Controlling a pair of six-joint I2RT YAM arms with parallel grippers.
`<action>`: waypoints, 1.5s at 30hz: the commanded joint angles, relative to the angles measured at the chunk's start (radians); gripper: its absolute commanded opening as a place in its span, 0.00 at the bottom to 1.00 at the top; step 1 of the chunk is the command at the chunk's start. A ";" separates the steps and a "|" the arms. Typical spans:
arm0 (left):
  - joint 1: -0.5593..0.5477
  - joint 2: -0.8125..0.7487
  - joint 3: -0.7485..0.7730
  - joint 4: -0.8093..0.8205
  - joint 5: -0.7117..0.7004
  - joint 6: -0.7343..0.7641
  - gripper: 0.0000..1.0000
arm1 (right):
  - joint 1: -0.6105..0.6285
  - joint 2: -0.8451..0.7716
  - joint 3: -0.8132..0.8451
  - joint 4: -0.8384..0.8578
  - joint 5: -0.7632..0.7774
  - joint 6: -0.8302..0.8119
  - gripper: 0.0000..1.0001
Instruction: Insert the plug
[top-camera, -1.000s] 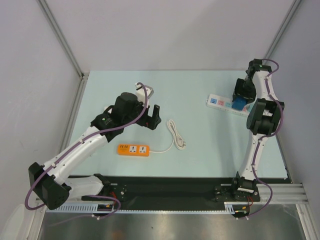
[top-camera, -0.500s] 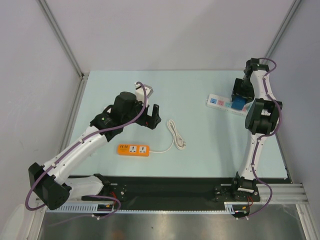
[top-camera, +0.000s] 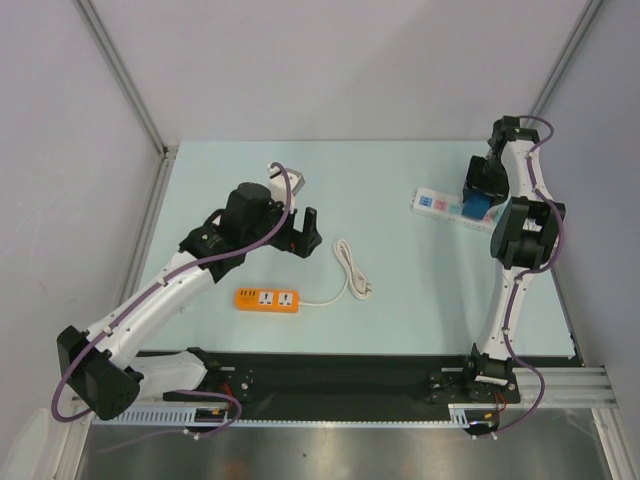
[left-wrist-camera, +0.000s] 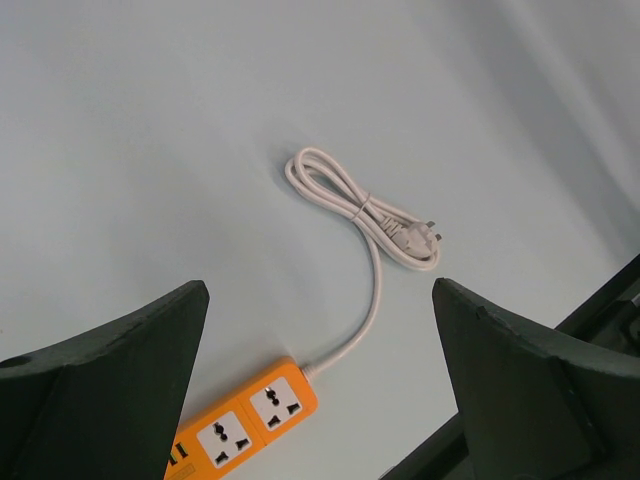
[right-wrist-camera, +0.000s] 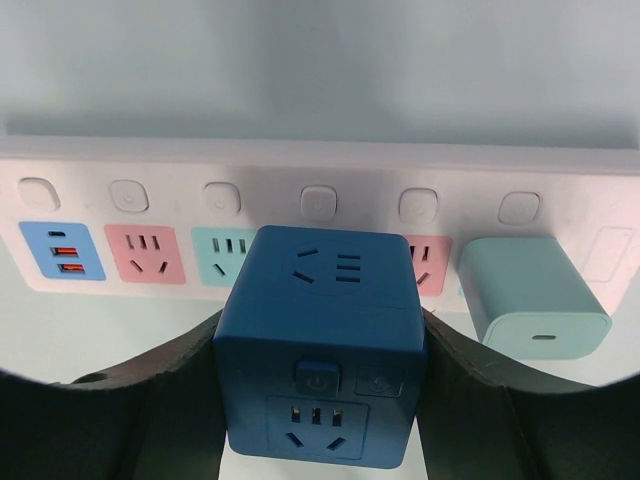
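Gripping the plug (right-wrist-camera: 320, 320), your right gripper (right-wrist-camera: 320, 365) hangs at the white power strip (right-wrist-camera: 300, 165), one mint charger (right-wrist-camera: 530, 295) just beside. Your left gripper (left-wrist-camera: 318, 300) gapes empty above one orange power strip (left-wrist-camera: 250, 425).

The plug (right-wrist-camera: 320, 345) is a solid blue cube with rounded edges. Its visible faces carry socket slots, and the near face also carries two small buttons. It sits upright and square, clamped on both sides between my right jaws, over the socket row of the white power strip (right-wrist-camera: 260, 165). Whether it is seated cannot be determined.
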 joint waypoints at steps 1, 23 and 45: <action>0.009 -0.021 -0.008 0.039 0.011 -0.012 1.00 | 0.012 -0.091 0.024 0.014 -0.019 0.005 0.00; 0.009 -0.025 -0.010 0.039 0.009 -0.012 1.00 | -0.003 -0.067 -0.047 0.013 0.034 0.018 0.00; 0.011 -0.024 -0.010 0.041 0.012 -0.014 1.00 | 0.004 -0.071 -0.039 0.033 -0.006 0.017 0.00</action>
